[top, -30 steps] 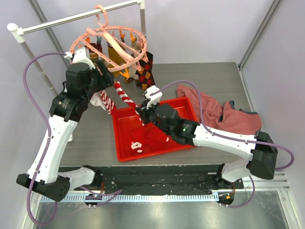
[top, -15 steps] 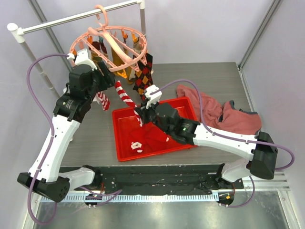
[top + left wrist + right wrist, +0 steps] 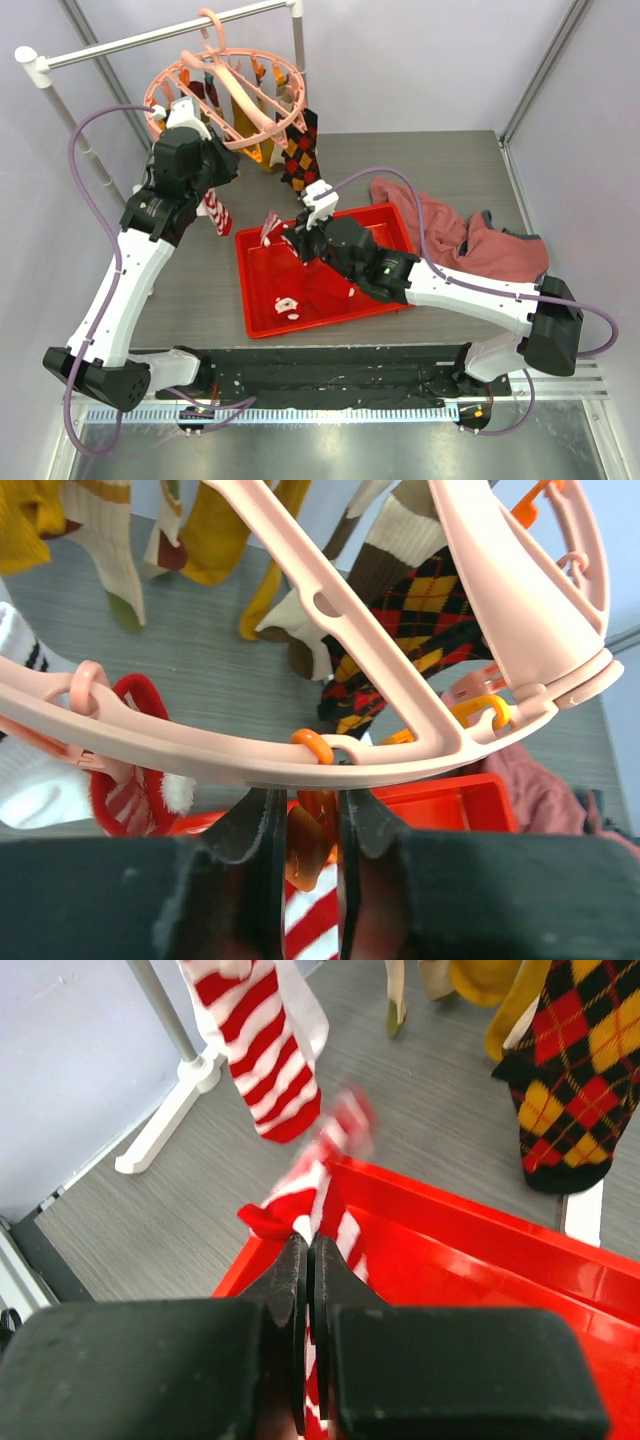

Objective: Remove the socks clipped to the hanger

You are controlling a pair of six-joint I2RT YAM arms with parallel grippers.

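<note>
The salmon-pink hanger [image 3: 262, 118] hangs by its hook from the rail. My left gripper [image 3: 222, 165] is under its ring [image 3: 200, 755], shut on an orange peg [image 3: 308, 845]. My right gripper [image 3: 296, 243] is shut on a red-and-white striped sock [image 3: 269, 228], which hangs loose and blurred over the red tray's far left corner [image 3: 320, 1165]. A second striped sock [image 3: 217, 212] [image 3: 265, 1050] still hangs from the hanger. The argyle sock [image 3: 303, 155] [image 3: 420, 630] and mustard socks [image 3: 215, 530] also hang clipped.
A red tray [image 3: 380, 212] sits mid-table with a small striped piece [image 3: 287, 305] inside. A large reddish-pink cloth [image 3: 460, 240] lies to its right. The white rail [image 3: 150, 40] spans the back left; its foot [image 3: 165, 1120] stands on the table.
The striped sock stretched between peg and right gripper has come free of the peg and dropped toward the tray. The left gripper and hanger ring are at about the same height.
</note>
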